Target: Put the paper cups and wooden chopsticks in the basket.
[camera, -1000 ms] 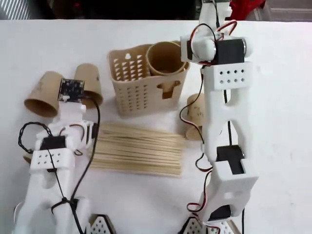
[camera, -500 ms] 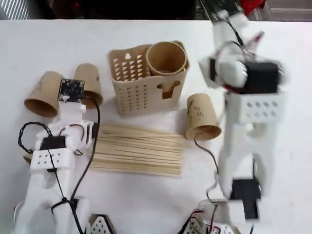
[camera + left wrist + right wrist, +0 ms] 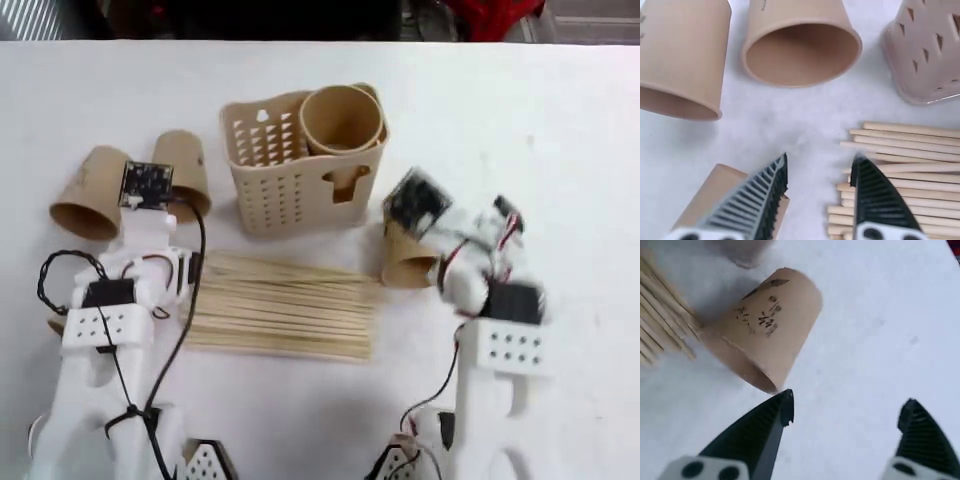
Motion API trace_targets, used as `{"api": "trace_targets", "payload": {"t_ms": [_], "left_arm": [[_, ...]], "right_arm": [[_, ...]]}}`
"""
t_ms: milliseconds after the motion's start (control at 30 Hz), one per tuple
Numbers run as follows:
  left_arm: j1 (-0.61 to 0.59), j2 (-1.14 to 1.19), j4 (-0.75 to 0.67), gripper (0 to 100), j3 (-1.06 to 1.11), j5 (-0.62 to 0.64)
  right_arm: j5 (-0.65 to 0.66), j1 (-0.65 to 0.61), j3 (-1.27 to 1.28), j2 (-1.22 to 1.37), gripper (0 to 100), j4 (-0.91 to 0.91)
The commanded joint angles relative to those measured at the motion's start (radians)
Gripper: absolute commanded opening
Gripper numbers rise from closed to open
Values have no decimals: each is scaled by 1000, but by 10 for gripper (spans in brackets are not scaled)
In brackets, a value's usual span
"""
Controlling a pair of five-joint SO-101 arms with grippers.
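A beige slotted basket [image 3: 290, 185] stands at the table's middle with one paper cup [image 3: 340, 118] upright inside it. Two paper cups [image 3: 680, 55] [image 3: 802, 45] lie on their sides left of the basket. The wooden chopsticks [image 3: 280, 305] lie in a flat pile in front of the basket. My left gripper [image 3: 821, 167] is open, low between those cups and the chopsticks' ends [image 3: 895, 165]. A further cup [image 3: 715, 195] lies under one left finger. Right of the basket another paper cup [image 3: 765, 335] lies on its side. My right gripper [image 3: 847, 405] hangs open just beside its rim.
The white table [image 3: 560, 130] has free room to the right and behind the basket. The left arm's body [image 3: 105, 320] stands over the front left, and the right arm's body [image 3: 495, 350] over the front right. Cables trail beside both arms.
The right arm has swung back from over the basket toward the front and come down beside the lying cup at the basket's right. The left arm has not moved.
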Motion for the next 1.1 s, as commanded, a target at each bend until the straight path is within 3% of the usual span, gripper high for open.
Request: {"api": "trace_targets", "payload": {"t_ms": [0, 267, 633, 733, 900, 1067], "left_arm": [[-7, -22, -18, 215, -5, 11], [-5, -22, -18, 215, -5, 11], [-4, -22, -18, 215, 0, 11], [-4, -22, -61, 215, 20, 11], [-4, -22, -98, 215, 37, 11], [-4, -22, -98, 215, 38, 11]], "right_arm": [[40, 12, 161, -76, 390, -114], [41, 5, 190, -8, 390, -183], [40, 7, 186, 332, 388, -622], [-17, 8, 184, 375, 308, -679], [-101, 13, 169, 378, 20, -690], [-279, 108, 9, 346, 12, -509]]}}
